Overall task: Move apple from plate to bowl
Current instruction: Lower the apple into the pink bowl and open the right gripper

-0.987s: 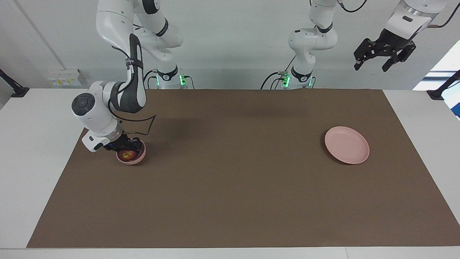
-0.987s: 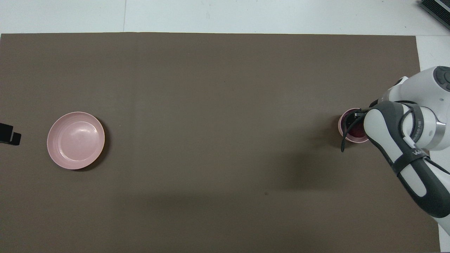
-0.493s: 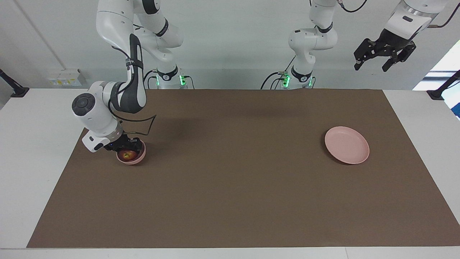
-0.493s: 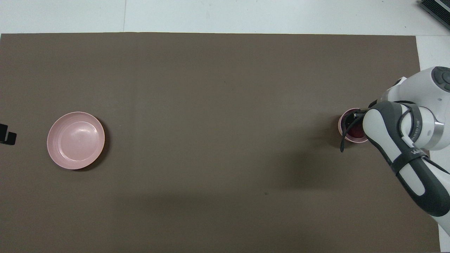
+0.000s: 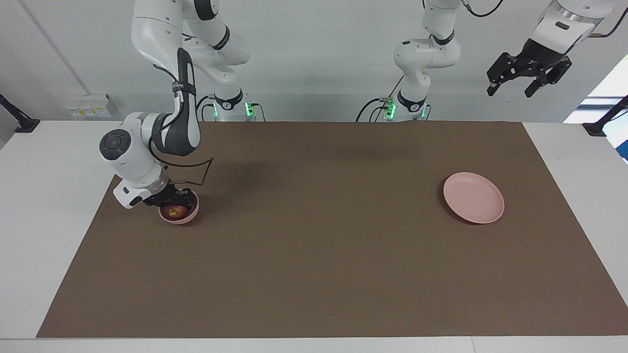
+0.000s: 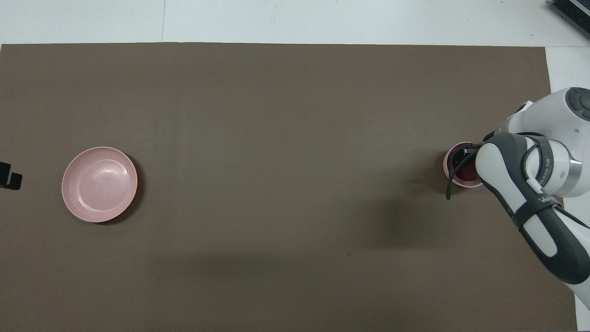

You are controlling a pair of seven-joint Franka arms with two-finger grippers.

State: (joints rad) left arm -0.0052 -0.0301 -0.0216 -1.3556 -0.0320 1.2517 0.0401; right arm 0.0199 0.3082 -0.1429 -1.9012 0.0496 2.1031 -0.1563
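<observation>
The dark red apple (image 5: 175, 211) lies in the small pink bowl (image 5: 192, 214) at the right arm's end of the table. My right gripper (image 5: 176, 199) is low over the bowl, fingers spread on either side of the apple and just above it. In the overhead view the right arm covers most of the bowl (image 6: 446, 164), and only a bit of the apple (image 6: 466, 173) shows. The flat pink plate (image 5: 473, 197) is bare at the left arm's end; it also shows in the overhead view (image 6: 99, 184). My left gripper (image 5: 511, 89) waits open, high up off that end.
A brown mat (image 5: 319, 235) covers the table, with white tabletop (image 5: 49, 196) around it. A loose black cable (image 5: 198, 169) hangs from the right wrist beside the bowl. Only the left gripper's tip (image 6: 9, 175) shows in the overhead view.
My right wrist has stayed still over the bowl while the apple stays in it. My left gripper has hardly moved.
</observation>
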